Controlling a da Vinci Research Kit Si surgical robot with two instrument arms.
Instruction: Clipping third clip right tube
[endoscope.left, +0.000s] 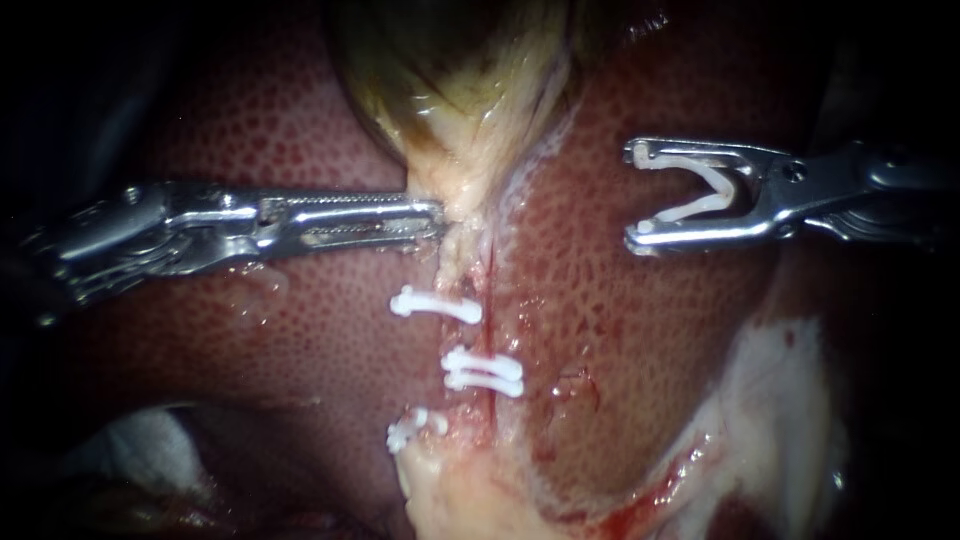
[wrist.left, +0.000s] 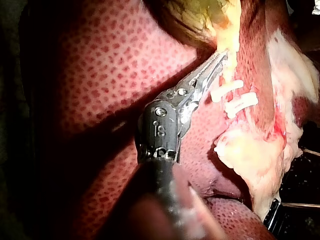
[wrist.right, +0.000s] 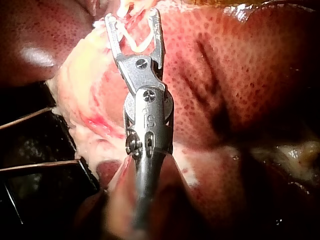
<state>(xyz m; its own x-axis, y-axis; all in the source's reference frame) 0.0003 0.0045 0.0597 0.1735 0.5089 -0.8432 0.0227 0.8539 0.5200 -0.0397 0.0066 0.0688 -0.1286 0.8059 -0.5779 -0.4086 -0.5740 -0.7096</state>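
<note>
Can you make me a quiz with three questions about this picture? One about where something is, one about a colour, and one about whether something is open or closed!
1. Where is the loose clip?
A. Around a tube
B. Between the right instrument's jaws
C. Between the left instrument's jaws

2. What colour are the fastened clips?
A. White
B. Blue
C. Black

3. How is the loose clip shaped?
A. Squeezed flat
B. Spread open like a V
C. Snapped in two

Answers:
1 B: both jaws of the right instrument hold it. The left instrument only grips pale tissue under the gallbladder.
2 A: they show white against the red liver.
3 B: its two arms splay apart from one joined end.
</note>
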